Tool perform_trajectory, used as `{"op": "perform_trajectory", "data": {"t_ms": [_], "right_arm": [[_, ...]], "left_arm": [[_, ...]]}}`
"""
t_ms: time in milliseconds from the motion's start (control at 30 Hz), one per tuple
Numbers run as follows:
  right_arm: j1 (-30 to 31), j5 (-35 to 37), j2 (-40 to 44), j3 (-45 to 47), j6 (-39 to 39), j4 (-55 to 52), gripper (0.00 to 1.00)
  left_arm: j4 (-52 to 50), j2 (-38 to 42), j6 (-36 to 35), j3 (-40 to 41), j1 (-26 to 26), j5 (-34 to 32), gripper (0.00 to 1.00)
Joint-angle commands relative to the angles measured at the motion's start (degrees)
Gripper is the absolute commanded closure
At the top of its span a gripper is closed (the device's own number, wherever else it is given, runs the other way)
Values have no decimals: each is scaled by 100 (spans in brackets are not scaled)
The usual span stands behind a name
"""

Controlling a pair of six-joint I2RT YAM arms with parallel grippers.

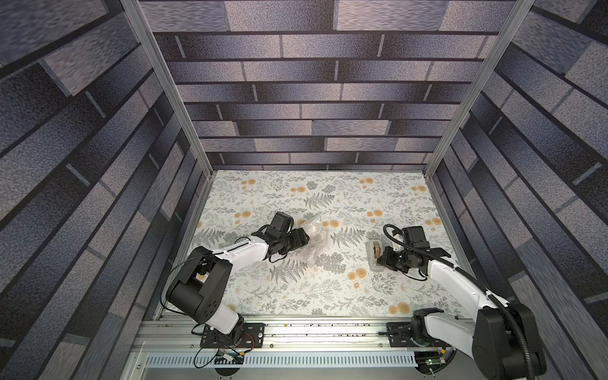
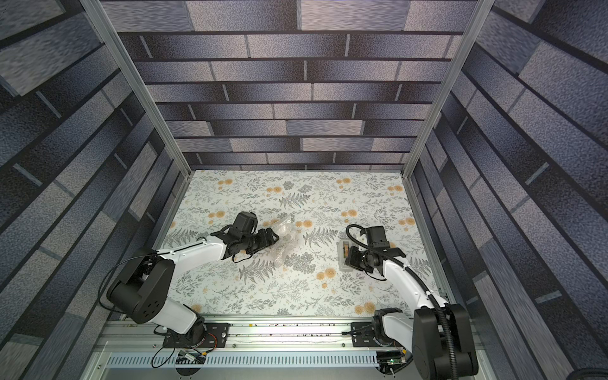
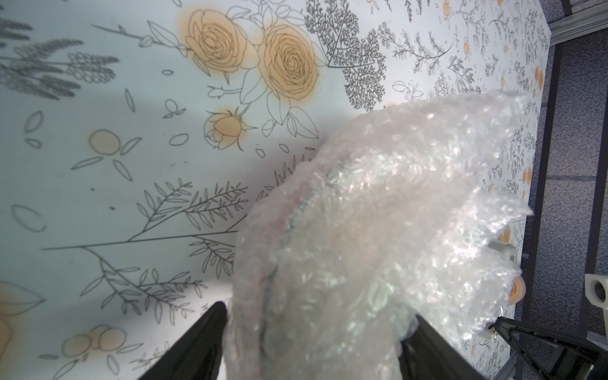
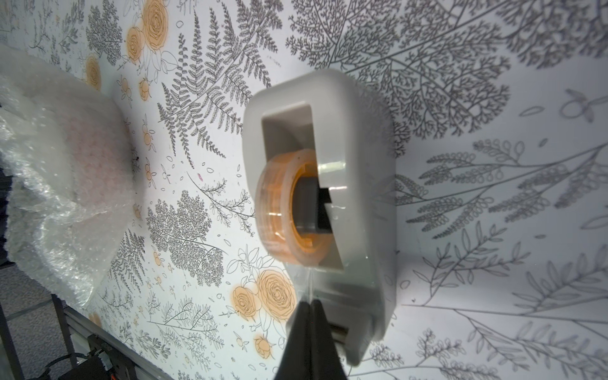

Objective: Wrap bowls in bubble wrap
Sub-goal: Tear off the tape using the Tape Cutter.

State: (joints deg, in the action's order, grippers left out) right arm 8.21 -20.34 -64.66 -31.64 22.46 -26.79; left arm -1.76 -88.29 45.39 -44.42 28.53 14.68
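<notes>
The bubble wrap is bunched into a crinkly bundle on the floral table, left of centre. The bowl is hidden inside; only a faint dark curved edge shows through the plastic. My left gripper is set wide around the bundle, one black finger pressed against each side. In the right wrist view the wrap lies well apart from my right gripper. That gripper is shut on the clear tape end drawn from the roll.
A grey tape dispenser with a tan roll stands on the table at the right, just in front of my right gripper. Patterned walls and metal posts enclose the table. The arm bases sit on the front rail.
</notes>
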Motion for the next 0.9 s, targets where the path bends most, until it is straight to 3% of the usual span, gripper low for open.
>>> {"op": "perform_trajectory", "data": {"t_ms": [0,867], "right_arm": [[-46,-126,118,57,66,-209,100],[-393,-940,156,-1261,312,-447,100]], "left_arm": [[-26,-89,-94,-228,38,26,19],[34,-148,-109,-236,56,26,19]]}}
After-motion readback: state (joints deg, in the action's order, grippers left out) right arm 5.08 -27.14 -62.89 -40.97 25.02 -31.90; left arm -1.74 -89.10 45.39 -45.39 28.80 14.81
